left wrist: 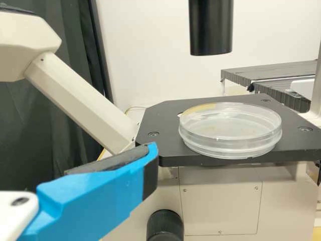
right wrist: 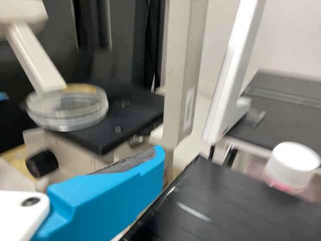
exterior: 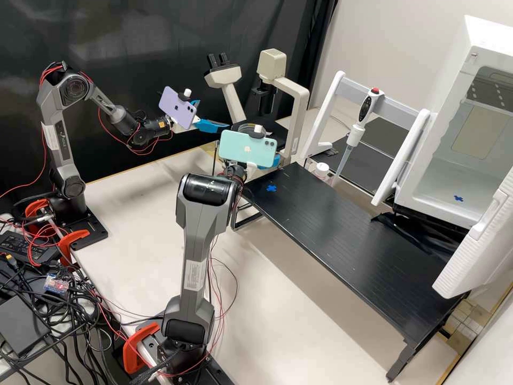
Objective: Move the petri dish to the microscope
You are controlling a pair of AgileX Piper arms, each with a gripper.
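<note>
In the high view my left gripper (exterior: 213, 114) stands open left of the microscope (exterior: 293, 101); my right gripper (exterior: 277, 160) is partly hidden behind a phone, in front of the microscope. The clear petri dish (left wrist: 229, 131) lies flat on the black microscope stage (left wrist: 168, 113), below the dark condenser tube. One finger of my left gripper (left wrist: 150, 163) shows beside a stage corner, its pad bare and apart from the dish. From the right wrist view, the dish (right wrist: 67, 108) sits near the stage's edge, and my right gripper (right wrist: 158, 158) is open, its visible pad bare.
A black raised shelf (exterior: 342, 230) runs from beside the microscope toward the open white chamber (exterior: 465, 133). A white-capped bottle (right wrist: 292, 164) stands behind the shelf, near the pipette (exterior: 355, 131) and its white frame. Loose cables lie at the left.
</note>
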